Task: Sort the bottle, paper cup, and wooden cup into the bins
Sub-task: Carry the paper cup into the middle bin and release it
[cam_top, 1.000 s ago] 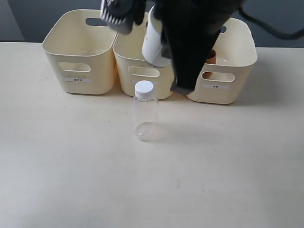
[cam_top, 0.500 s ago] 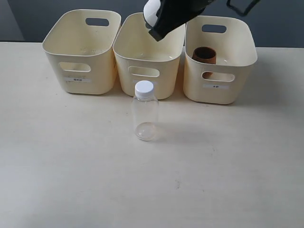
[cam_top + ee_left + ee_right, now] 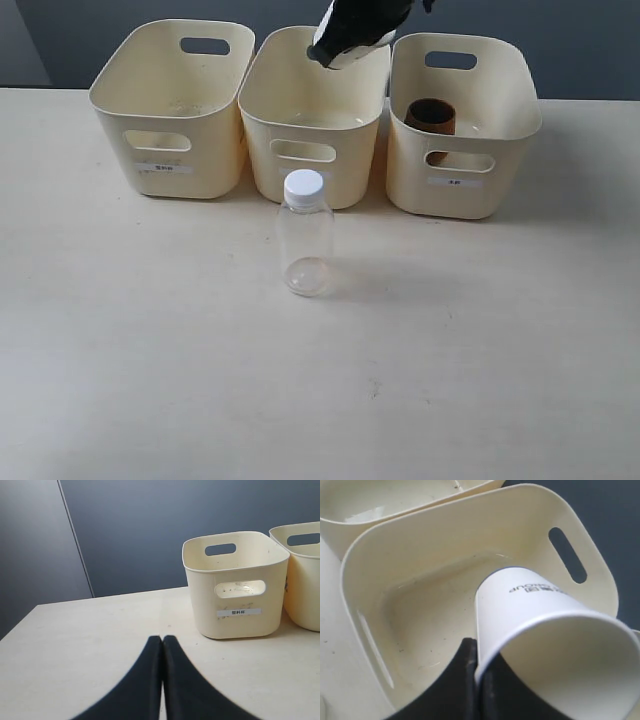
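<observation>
The right gripper (image 3: 476,672) grasps the paper cup (image 3: 555,650) by its rim above the middle bin (image 3: 312,105), while the left gripper (image 3: 162,645) is clenched over the table (image 3: 90,635).

Three bins in a row at the back of the table (image 3: 150,350): left bin (image 3: 170,110), middle bin (image 3: 310,125), right bin (image 3: 462,125), sides nearly touching. Wooden cup (image 3: 430,115) sits upright inside the right bin. Bottle (image 3: 305,235) stands upright on the table, just in front of the middle bin, apart from it. My right gripper (image 3: 476,672) is above the middle bin's back edge, pinching the paper cup (image 3: 555,645) by its rim; cup hangs tilted over that bin's inside. My left gripper (image 3: 162,645) is high over the table, left of the left bin, well apart from it.
</observation>
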{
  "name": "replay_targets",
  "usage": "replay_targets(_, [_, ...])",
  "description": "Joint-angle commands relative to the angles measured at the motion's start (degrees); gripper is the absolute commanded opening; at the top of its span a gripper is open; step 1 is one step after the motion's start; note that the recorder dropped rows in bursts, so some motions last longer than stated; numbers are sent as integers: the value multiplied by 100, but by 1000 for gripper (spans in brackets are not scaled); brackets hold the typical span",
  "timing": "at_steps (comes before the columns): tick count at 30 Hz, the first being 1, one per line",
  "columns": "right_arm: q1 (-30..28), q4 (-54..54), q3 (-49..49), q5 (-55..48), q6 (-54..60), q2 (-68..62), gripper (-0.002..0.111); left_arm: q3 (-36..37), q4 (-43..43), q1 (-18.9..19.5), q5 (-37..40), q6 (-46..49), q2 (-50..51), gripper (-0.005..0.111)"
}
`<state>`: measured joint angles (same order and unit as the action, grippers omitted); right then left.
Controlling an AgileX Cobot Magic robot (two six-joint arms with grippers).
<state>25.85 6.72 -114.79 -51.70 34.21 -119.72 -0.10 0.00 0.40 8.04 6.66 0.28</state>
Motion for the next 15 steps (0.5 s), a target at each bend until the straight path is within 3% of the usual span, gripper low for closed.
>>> replay_targets(1, [-118, -16, -923, -737, 79, -638, -1, 10, 0, 3, -29, -8, -28, 0])
replay_targets(7, [-278, -24, -2063, -1784, 505, -1548, -1, 10, 0, 3, -29, -8, -28, 0])
replay_targets(15, [-316, 310, -2869, -1826, 991, -2309, -1, 10, 0, 3, -29, -8, -28, 0])
